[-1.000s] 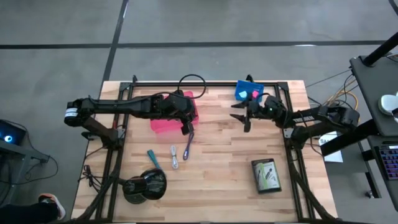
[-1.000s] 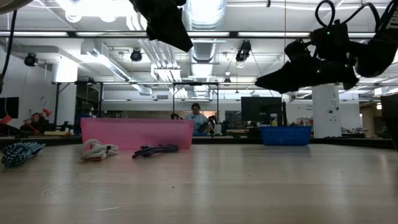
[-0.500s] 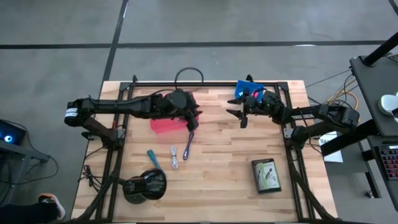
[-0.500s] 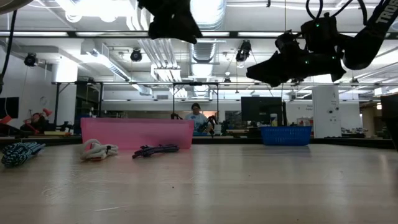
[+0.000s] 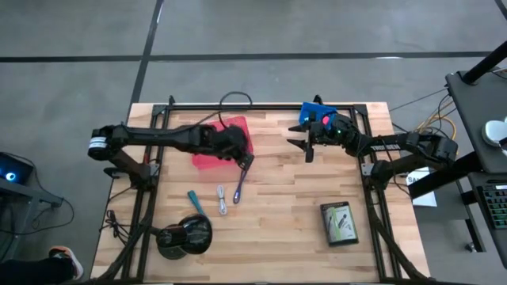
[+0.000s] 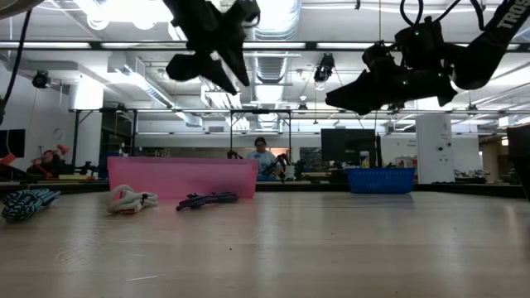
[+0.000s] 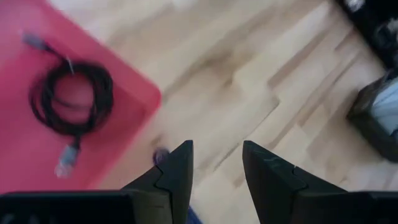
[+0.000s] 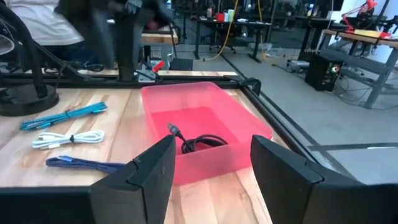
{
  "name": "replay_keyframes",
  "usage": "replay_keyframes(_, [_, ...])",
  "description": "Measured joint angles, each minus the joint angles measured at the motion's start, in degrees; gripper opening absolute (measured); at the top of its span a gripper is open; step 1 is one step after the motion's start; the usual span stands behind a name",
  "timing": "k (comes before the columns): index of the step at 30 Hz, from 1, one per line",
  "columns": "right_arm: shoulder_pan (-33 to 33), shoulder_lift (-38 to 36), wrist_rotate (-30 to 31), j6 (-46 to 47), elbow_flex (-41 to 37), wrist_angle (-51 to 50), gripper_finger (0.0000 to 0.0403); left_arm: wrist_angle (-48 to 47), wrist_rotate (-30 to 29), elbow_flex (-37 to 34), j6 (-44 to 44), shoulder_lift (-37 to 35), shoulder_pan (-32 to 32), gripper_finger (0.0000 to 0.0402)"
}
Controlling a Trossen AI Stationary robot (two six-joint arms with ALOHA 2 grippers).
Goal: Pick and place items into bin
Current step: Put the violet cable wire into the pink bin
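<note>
1. The black cable lies coiled in the pink bin, so that item is done.
2. The left pincer has swung from above the bin's edge to just past the bin's corner nearest the cords. Its fingers are spread with nothing between them, and the left wrist view looks down on bare desk beside the bin.
3. I judge this as the left arm turning from the drop toward its next pick.
4. The purple cord lies just beside that bin corner, close under the left pincer, so it looks like the next item.
5. The pale cord lies beside the purple one, a little farther from the bin. The teal cord lies farther out again, towards the desk's front edge.
6. The green packet lies well apart from the bin, on the desk's far side and near the front.
7. The right pincer has drifted a little towards the bin and hangs in the air between it and the blue bin. Its fingers are spread and empty.
8. A pink cube shows in the blue bin.
9. Four loose items are not yet binned, so the task is at an early-to-middle stage.
</note>
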Motion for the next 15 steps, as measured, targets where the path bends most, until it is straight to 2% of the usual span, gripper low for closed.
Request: replay_keyframes(15, [0.0, 0.5, 0.0, 0.0, 0.3, -0.1, 0.0196, -0.5, 4.0, 0.0, -1.0, 10.8, -2.0, 0.0123])
